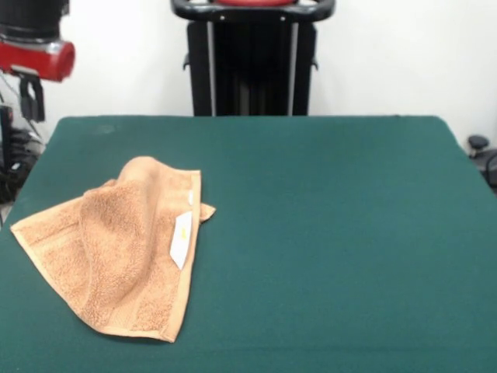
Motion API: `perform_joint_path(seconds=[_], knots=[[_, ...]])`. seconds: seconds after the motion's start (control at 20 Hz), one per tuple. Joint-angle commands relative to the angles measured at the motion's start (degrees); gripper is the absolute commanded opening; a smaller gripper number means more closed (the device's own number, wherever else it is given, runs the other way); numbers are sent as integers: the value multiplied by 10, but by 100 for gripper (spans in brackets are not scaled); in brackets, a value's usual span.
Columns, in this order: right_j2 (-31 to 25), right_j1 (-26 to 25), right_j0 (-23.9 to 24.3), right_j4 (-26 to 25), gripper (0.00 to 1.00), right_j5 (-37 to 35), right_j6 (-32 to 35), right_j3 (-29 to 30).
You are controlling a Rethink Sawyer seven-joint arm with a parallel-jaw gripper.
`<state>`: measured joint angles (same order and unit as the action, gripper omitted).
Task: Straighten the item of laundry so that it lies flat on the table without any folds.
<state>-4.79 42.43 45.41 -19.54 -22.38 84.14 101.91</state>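
Observation:
The item of laundry (116, 249) is an orange-tan terry towel lying on the left part of the dark green table (326, 233). It is folded over itself, with a raised crease down its middle and a doubled right edge. A white label (182, 239) shows on that folded edge. One corner reaches the table's left edge. The red and black end of the arm (35, 54) hangs at the top left, beyond the table's far left corner and well away from the towel. A small black part (32, 97) hangs beneath it, which looks like the gripper, and it holds nothing that I can see.
The black pedestal (252, 62) stands behind the table's far edge at the centre. Dark equipment sits off the table at the left edge (12, 155) and at the right edge (481, 155). Green table surface stretches to the right of the towel.

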Motion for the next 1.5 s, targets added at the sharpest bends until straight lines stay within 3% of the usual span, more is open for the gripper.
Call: perform_joint_path(seconds=[0.05,1.5], knots=[[-62,-47,-40,-28,0,37,30,15],[-16,-79,-145,22,0,92,120,30]])
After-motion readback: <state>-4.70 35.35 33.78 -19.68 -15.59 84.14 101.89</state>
